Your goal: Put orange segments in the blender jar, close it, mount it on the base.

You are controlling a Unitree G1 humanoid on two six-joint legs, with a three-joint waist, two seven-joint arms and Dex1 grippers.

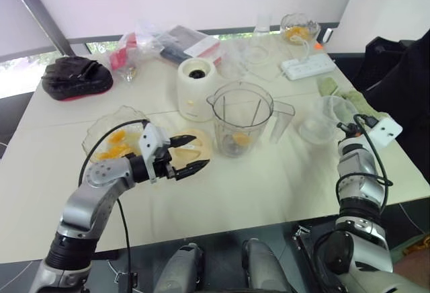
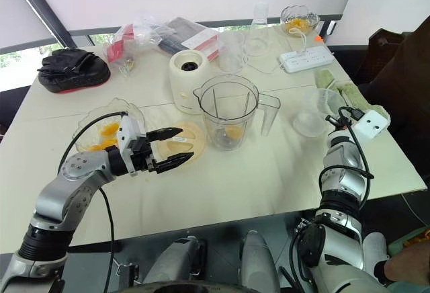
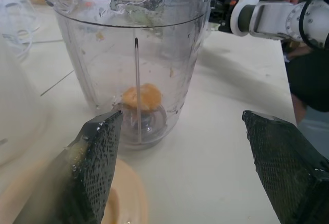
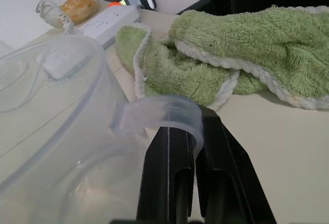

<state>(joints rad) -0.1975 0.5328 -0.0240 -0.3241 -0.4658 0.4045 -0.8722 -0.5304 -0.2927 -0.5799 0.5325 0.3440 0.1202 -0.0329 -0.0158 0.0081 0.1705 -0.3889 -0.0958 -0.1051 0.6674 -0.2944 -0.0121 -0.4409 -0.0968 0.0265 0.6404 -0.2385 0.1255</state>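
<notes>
The clear blender jar (image 1: 242,115) stands upright mid-table with one orange segment (image 3: 143,96) at its bottom, by the blade. More orange segments (image 1: 114,144) lie in a wavy glass bowl (image 1: 101,128) to its left. Behind the jar, the cream base (image 1: 195,88) shows its dark socket. A flat pale-yellow lid (image 1: 196,146) lies between bowl and jar. Over that lid my left gripper (image 1: 191,153) hangs open and empty, pointing at the jar, fingers (image 3: 97,157) wet. My right gripper (image 4: 194,131) is shut at the table's right edge, its tips pinching the tab of a clear container (image 1: 328,113).
A green towel (image 4: 231,54) lies just beyond the right gripper. At the far right are a white power strip (image 1: 308,66) and a small glass bowl of fruit (image 1: 299,29). Clear cups (image 1: 245,54), plastic bags (image 1: 138,48) and a black bag (image 1: 75,76) line the back.
</notes>
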